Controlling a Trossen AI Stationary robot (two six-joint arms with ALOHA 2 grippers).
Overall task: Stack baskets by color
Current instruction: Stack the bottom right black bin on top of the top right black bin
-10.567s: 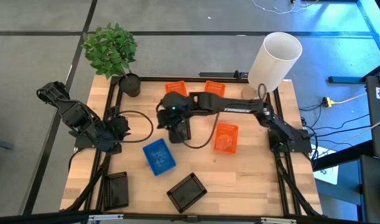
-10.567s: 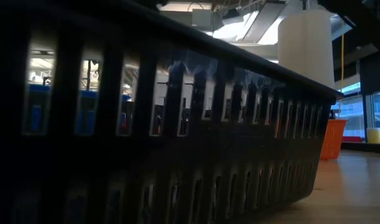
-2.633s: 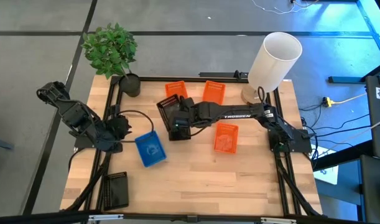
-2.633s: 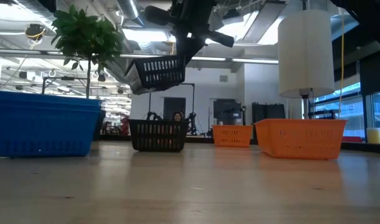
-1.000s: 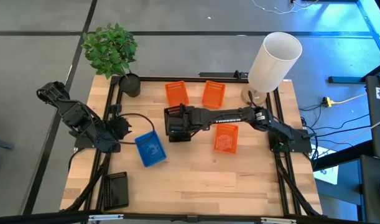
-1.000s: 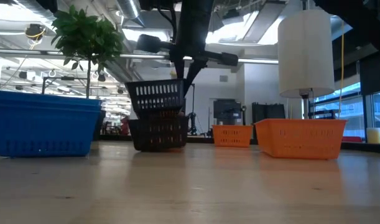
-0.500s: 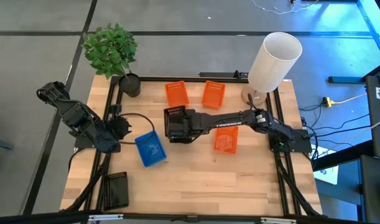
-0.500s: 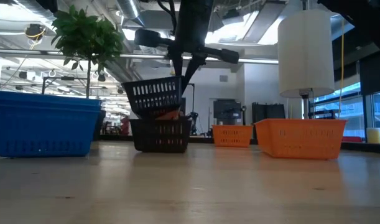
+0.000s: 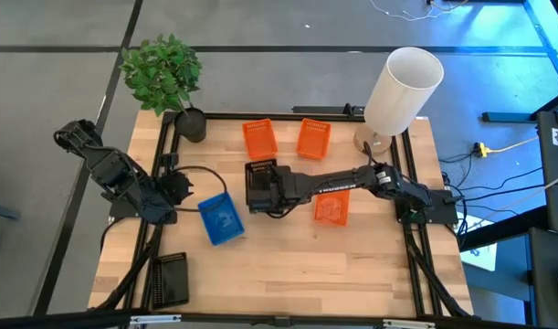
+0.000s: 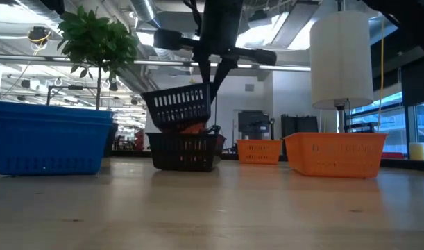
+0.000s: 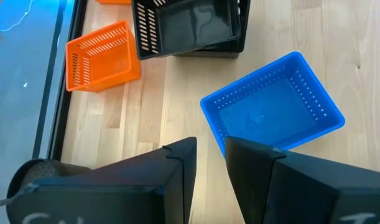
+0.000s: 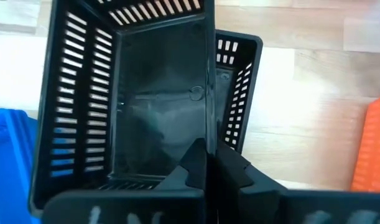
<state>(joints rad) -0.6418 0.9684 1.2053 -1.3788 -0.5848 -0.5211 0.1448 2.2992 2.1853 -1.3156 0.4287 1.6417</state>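
Black basket pinched by its rim above its twin

The right gripper pinched the upper black basket by one thin wall; it looked light and stiff. The left gripper waited spread beside the blue baskets.

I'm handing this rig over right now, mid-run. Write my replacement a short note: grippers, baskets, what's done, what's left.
Right gripper: shut on the held black basket, tilted above the lower black basket at table centre, not yet nested.
Left gripper: open, holding nothing, beside the blue baskets.
Third black basket at the near left corner; three orange baskets lie apart.
Done: two blue baskets stacked.
Left: seat the black one, add the third, stack orange.
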